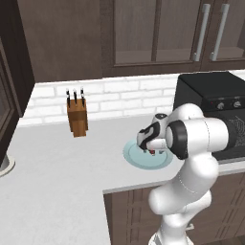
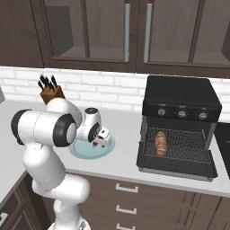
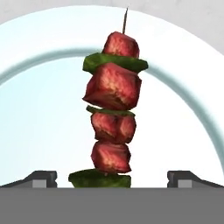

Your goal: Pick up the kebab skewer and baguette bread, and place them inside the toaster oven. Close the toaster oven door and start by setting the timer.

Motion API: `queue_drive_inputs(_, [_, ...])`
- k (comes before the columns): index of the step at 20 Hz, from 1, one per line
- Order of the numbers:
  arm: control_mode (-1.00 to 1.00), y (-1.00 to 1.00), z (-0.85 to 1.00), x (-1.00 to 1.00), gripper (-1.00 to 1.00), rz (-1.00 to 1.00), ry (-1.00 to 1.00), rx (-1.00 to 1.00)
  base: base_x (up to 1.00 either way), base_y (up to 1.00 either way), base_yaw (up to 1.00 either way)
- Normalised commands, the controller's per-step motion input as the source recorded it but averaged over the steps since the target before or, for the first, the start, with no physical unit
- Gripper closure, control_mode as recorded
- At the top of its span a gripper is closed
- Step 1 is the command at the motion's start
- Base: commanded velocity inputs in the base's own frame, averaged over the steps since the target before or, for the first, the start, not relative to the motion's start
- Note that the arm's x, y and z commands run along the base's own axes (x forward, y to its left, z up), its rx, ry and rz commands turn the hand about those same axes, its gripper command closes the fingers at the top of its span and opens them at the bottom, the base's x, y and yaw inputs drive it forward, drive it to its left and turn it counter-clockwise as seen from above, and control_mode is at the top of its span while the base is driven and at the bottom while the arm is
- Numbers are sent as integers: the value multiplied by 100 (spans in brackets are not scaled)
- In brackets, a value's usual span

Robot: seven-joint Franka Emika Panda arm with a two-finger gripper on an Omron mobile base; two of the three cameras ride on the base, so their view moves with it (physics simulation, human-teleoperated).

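Tool (image 3: 112, 177): spread wide, holding nothing, poised low over the plate with one tip on each side of the kebab skewer.
Kebab skewer (image 3: 113, 109): lying on the pale blue plate (image 3: 35, 109), red meat chunks and green pieces on a thin stick.
Plate: on the worktop (image 1: 57, 167), left of the toaster oven (image 2: 179, 96).
Baguette bread (image 2: 161, 143): on the oven's wire rack.
Toaster oven door (image 2: 177, 168): folded down open.
Knife block (image 1: 77, 116): by the tiled wall.

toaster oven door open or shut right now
Open. In the right base view the toaster oven door lies folded down flat, the wire rack is exposed, and the baguette bread sits on it.
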Motion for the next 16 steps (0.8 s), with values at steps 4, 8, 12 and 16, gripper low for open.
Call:
queue_drive_inputs(4, [-100, 2, -4, 0, 100, 0, 0, 0, 0, 0, 0])
queue_drive_inputs(8, [-100, 0, -1, 0, 100, 0, 0, 0, 0, 0, 0])
queue_drive_inputs(12, [-100, -32, 1, 0, 100, 2, 1, 0, 0, 0, 0])
queue_drive_inputs(16, [-100, -58, 93, -63, 100, 17, -5, 6, 0, 0, 0])
